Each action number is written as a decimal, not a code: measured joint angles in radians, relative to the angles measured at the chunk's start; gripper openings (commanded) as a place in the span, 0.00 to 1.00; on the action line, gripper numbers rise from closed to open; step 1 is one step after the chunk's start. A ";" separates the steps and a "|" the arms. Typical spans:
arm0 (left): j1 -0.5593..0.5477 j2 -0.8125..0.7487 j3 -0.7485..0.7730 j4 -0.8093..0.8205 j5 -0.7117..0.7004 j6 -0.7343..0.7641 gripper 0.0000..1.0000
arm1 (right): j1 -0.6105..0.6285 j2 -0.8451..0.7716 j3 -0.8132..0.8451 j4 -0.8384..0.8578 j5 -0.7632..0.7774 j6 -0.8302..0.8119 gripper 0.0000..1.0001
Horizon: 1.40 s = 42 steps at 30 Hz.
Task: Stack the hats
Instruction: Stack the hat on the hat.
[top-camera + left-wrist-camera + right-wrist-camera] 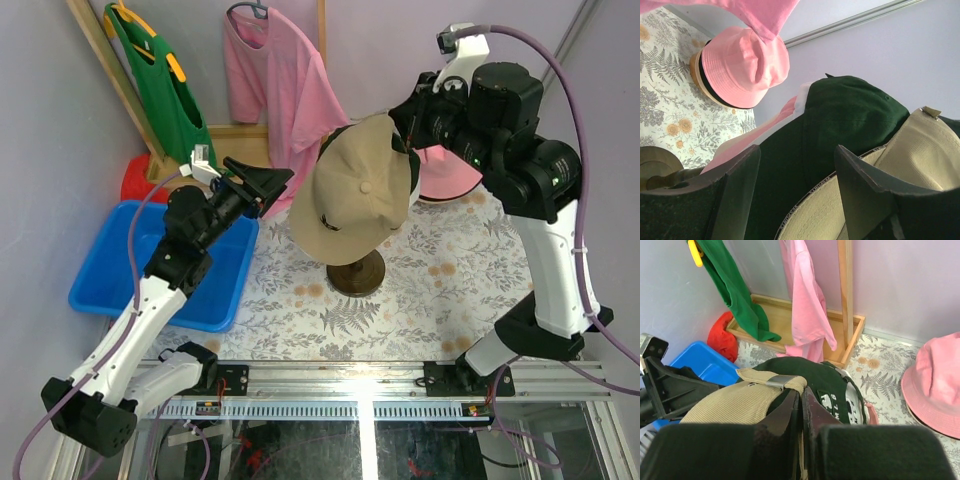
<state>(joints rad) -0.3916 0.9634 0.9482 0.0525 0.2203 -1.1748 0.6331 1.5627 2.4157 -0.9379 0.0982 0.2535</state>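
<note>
A tan cap [355, 195] hangs tilted over a dark green cap [810, 377] on the stand in the middle. A sliver of the pink cap [747, 140] shows under the green one. My right gripper [405, 135] is shut on the tan cap's back strap [775, 382], at its far right edge. My left gripper [265, 185] is open and empty, just left of the tan cap's brim; in the left wrist view the green cap [850, 115] and the tan cap [925, 150] lie beyond its fingers. A pink bucket hat [450, 175] sits at the back right, also seen in the left wrist view [742, 67].
The hat stand's round wooden base [358, 272] is on the fern-print cloth. A blue bin [150, 260] lies at the left. A pink shirt [285, 90] and a green garment [155, 85] hang on a wooden rack at the back; a red item [140, 180] lies beside it.
</note>
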 measured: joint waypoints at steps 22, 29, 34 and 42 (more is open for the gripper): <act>0.001 -0.114 -0.047 -0.003 0.027 0.028 0.66 | 0.002 0.177 0.132 -0.021 0.131 0.008 0.00; 0.001 -0.131 -0.142 0.027 0.098 0.019 0.67 | 0.002 0.190 0.130 -0.020 0.152 0.019 0.00; 0.001 -0.131 -0.188 0.093 0.154 -0.003 0.67 | 0.002 0.193 0.130 -0.020 0.153 0.027 0.00; 0.001 -0.130 -0.222 0.243 0.245 -0.048 0.66 | 0.002 0.200 0.130 -0.020 0.155 0.035 0.00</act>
<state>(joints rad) -0.3904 0.8330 0.7265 0.2955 0.4652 -1.2232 0.6350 1.7626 2.5454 -0.9581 0.2535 0.2886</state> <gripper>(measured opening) 0.667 0.054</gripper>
